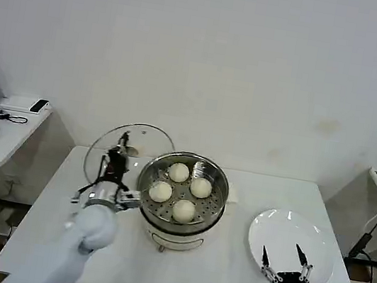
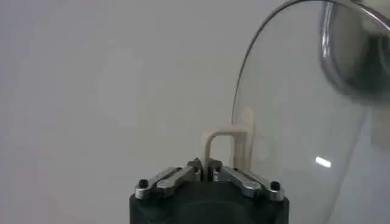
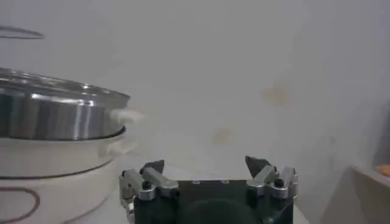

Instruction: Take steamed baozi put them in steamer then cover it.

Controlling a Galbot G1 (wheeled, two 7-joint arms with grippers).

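Head view: four baozi sit in steamer | left gripper pinches cover by its handle, roughly level beside pot | keep it level, centre over rim, lower slowly | right gripper spread, idle over plate.

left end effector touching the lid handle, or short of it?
Touching. In the left wrist view the left end effector is shut on the cover's cream bar handle, no gap. Head view shows the cover held roughly level beside the steamer.

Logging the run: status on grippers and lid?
Left gripper shut on cover, raised beside steamer. Four baozi inside. Right gripper open over plate.
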